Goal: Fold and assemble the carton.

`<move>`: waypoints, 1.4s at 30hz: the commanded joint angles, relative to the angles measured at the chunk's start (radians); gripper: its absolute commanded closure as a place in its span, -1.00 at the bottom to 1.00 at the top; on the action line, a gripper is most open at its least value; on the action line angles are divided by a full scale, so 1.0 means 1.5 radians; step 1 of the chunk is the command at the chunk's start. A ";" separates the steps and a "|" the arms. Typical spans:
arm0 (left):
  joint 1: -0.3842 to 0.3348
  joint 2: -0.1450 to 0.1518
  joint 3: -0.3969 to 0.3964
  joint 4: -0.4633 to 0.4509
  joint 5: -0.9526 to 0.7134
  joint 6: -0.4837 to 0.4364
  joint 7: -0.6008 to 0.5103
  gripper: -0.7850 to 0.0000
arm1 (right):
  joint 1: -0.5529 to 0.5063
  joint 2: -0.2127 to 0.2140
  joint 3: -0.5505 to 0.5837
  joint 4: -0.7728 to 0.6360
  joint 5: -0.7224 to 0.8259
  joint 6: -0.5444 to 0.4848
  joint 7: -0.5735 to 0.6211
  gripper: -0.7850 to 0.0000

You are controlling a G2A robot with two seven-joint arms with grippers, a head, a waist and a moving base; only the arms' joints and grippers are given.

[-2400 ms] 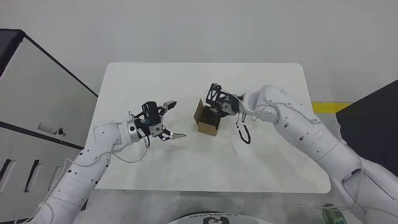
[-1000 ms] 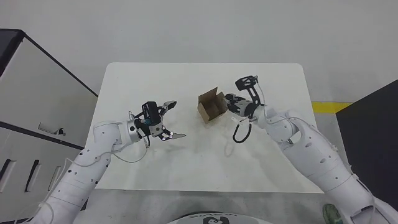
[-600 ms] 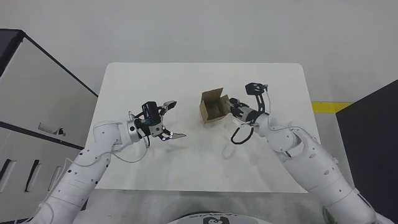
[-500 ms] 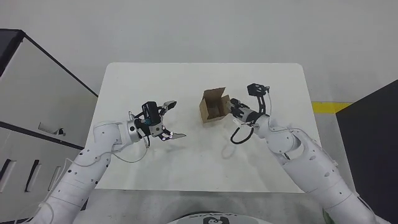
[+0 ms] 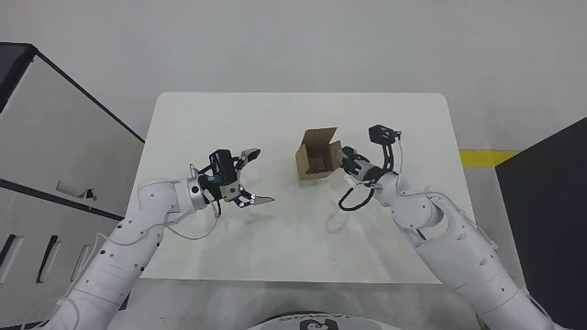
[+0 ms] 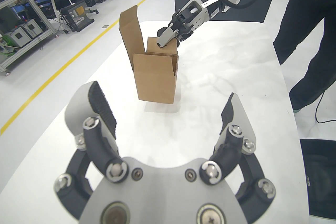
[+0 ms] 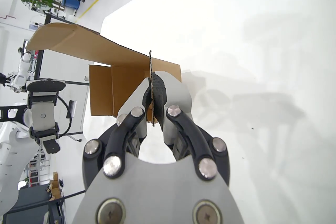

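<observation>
No text, number or sign can be read, not even on the carton (image 6: pixel 155 78).

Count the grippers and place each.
2. The right gripper is shut on the carton, at its upper edge; the left gripper, clear of it, is open over the table.

The brown corrugated-cardboard carton (image 6: pixel 155 78) looks matt and papery, with fluting visible along its cut edge. The white desk (image 5: pixel 275 247) is smooth with a soft sheen. The left gripper (image 5: pixel 261 177) has a brushed-metal base plate (image 6: pixel 162 196), shiny screw heads (image 6: pixel 114 170) and black ribbed rubbery pads (image 6: pixel 101 104). The right gripper (image 7: pixel 153 93) looks the same.
</observation>
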 commanded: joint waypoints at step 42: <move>0.000 0.000 0.000 0.000 0.000 0.000 0.000 -1.00 | -0.113 -0.007 0.129 -0.110 0.013 0.010 0.005 -1.00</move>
